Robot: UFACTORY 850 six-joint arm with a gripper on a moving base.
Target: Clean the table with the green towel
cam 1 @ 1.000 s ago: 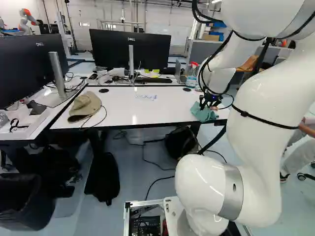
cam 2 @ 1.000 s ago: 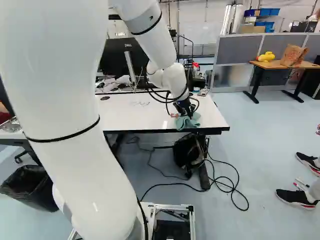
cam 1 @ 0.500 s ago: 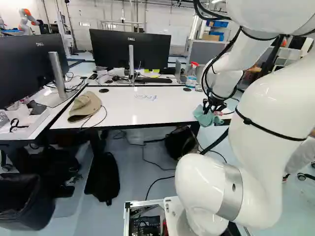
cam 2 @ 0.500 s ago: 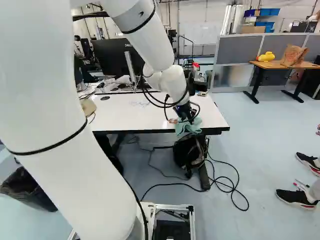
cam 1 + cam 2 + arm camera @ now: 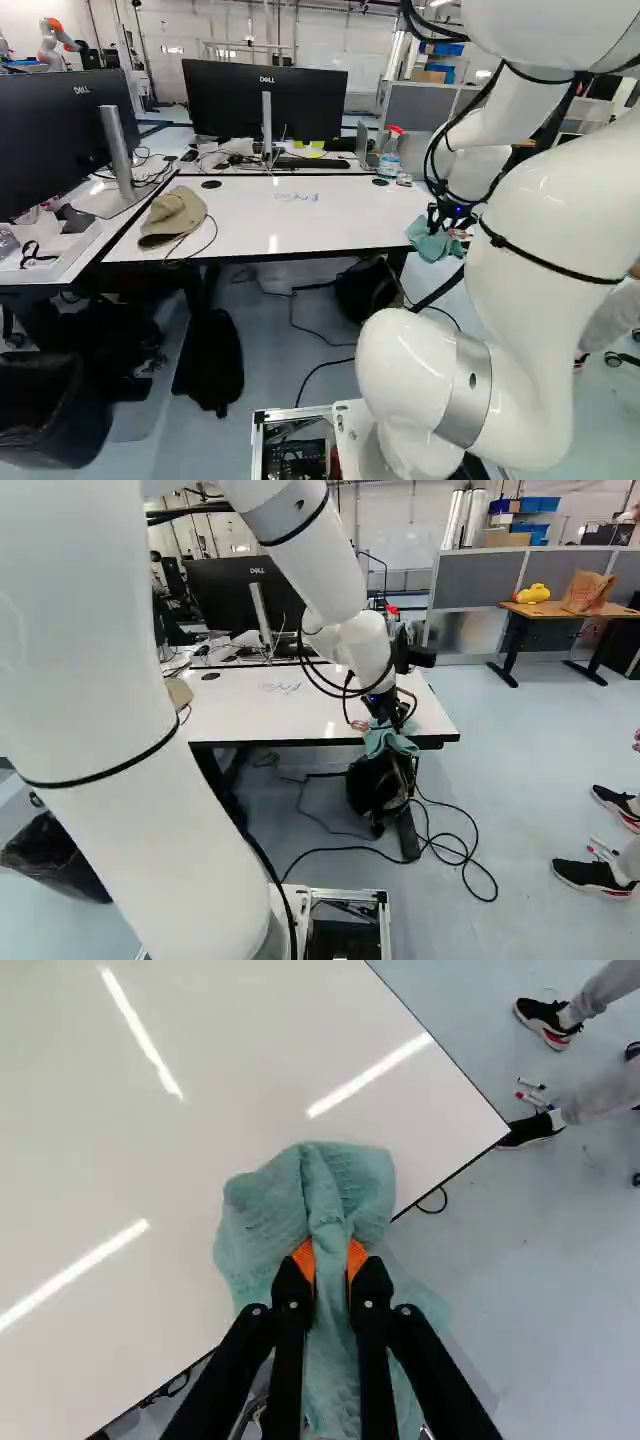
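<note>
At the near right corner of the white table [image 5: 270,225], the gripper [image 5: 442,218] points down with the green towel [image 5: 434,244] in it; the gripper [image 5: 386,722] also shows in the right base view. In the wrist view the gripper [image 5: 331,1260] is shut on the bunched towel [image 5: 325,1195], an orange pad pressing from each side. Part of the cloth lies spread on the tabletop ahead of the fingers, and the rest hangs past the table's edge. Blue scribbled marks [image 5: 297,197] show on the tabletop near its far side.
A tan cap [image 5: 172,216] with a cord lies at the table's left end. Behind stand monitors [image 5: 265,100] and a spray bottle [image 5: 390,154]. A black bag [image 5: 378,783] hangs below the near edge, with cables on the floor. Another robot [image 5: 55,40] stands far back.
The arm has carried the towel rightward and toward the near edge, so more cloth now hangs over it. The base has stayed put.
</note>
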